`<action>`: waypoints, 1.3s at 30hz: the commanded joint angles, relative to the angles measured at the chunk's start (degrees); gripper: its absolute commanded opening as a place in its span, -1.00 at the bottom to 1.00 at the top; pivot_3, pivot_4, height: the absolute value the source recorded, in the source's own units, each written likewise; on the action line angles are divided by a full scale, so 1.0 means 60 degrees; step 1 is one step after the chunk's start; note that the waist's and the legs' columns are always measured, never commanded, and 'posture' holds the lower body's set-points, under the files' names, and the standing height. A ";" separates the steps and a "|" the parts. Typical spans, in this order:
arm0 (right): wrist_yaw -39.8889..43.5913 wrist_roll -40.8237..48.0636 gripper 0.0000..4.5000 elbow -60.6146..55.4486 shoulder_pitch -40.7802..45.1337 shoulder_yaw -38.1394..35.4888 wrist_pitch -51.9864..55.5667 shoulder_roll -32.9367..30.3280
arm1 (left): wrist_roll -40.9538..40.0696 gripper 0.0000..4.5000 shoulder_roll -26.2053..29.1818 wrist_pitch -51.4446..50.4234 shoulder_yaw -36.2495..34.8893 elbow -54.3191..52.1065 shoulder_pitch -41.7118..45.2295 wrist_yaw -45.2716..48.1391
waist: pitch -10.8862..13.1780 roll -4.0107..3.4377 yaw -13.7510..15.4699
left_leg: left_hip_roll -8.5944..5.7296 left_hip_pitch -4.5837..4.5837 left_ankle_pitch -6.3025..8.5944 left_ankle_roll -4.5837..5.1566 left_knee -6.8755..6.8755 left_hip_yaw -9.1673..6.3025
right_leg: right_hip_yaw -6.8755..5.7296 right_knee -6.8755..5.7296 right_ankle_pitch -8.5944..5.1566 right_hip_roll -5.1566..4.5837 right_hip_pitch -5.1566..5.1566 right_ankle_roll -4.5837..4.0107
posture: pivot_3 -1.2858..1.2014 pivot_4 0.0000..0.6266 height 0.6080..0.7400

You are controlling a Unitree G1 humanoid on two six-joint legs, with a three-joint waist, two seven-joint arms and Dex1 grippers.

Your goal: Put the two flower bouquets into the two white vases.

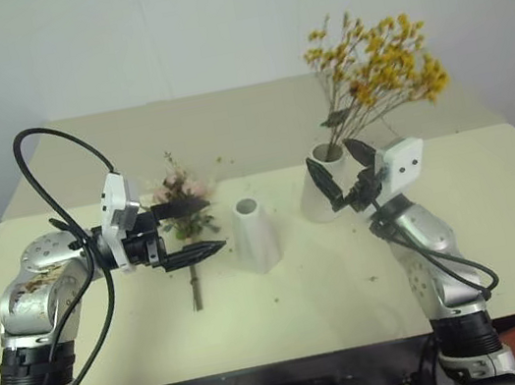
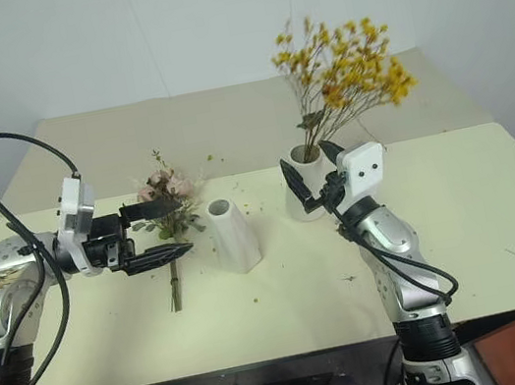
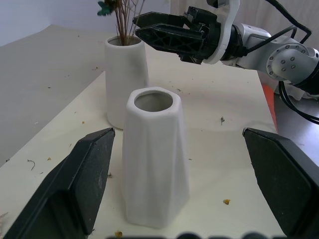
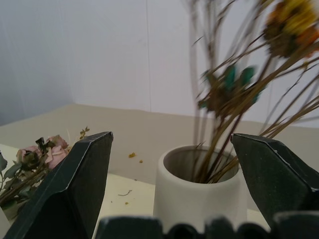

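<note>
L gripper (image 1: 187, 230) hovers left of the small cone vase (image 1: 255, 235), jaws spread wide, nothing in them, fingers pointing toward that vase. Pink rose bunch (image 1: 182, 216) lies flat on the table (image 1: 505, 239), also left of the cone vase, partly behind the L fingers; contact w/ them can't be told. Wide vase (image 1: 322, 191) stands upright to the right of the cone vase & farther back, w/ yellow spray (image 1: 375, 67) standing in its mouth. R gripper (image 1: 343, 177), right of the cone vase, sits released, fingers apart either side of the wide vase, gripping nothing.
</note>
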State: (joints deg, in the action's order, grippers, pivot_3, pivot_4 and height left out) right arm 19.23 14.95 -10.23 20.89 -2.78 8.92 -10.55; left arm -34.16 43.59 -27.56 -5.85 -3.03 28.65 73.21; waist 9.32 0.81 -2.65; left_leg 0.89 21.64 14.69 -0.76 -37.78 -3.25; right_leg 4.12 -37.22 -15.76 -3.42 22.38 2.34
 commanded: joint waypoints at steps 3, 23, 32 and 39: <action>0.0494 0.0609 0.98 -0.0947 -0.0102 -0.0089 0.0697 -0.0438 | -0.0120 1.00 0.0066 0.0167 -0.0190 -0.0104 0.0226 0.0051 | 0.0000 0.0000 0.0006 | 0.0000 0.0002 0.0000 0.0000 0.0000 0.0000 | -0.0001 0.0002 0.0000 0.0000 0.0000 0.0000 | 0.03 -0.52 1.00; 0.2528 0.3758 0.98 -0.3516 -0.1121 -0.2220 0.4814 -0.4852 | 0.2516 1.00 0.0836 -0.4381 0.2075 0.0525 0.2197 -0.3136 | 0.0005 0.0009 0.0043 | -0.0007 0.0012 0.0001 0.0001 -0.0004 -0.0008 | -0.0008 0.0013 -0.0003 0.0001 -0.0009 0.0005 | 0.03 -0.52 1.00; 0.3993 0.4507 0.98 -0.3680 -0.1357 -0.2447 0.5420 -0.6630 | 0.3171 1.00 0.0566 -0.7179 0.3403 0.1251 0.3599 -0.4082 | 0.0015 0.0026 0.0025 | -0.0009 0.0017 0.0001 0.0002 -0.0005 -0.0010 | -0.0010 0.0016 -0.0004 0.0003 -0.0010 0.0007 | 0.03 -0.52 1.00; 0.4646 0.4516 0.98 -0.3481 -0.0977 -0.2212 0.5234 -0.7040 | 0.3545 1.00 0.0224 -0.7644 0.4114 0.1986 0.4003 -0.4528 | 0.0020 0.0035 0.0041 | -0.0008 0.0020 0.0001 0.0001 -0.0007 -0.0010 | -0.0010 0.0016 -0.0004 0.0002 -0.0007 0.0007 | 0.03 -0.52 1.00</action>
State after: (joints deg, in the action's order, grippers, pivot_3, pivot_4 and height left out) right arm 45.80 41.31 -30.30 13.56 -15.21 41.64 -51.79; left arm -13.63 44.86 -73.11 19.00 8.68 50.93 46.49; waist 9.44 1.02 -2.40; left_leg 0.84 21.77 14.70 -0.75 -37.82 -3.31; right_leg 4.06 -37.12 -15.79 -3.40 22.34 2.38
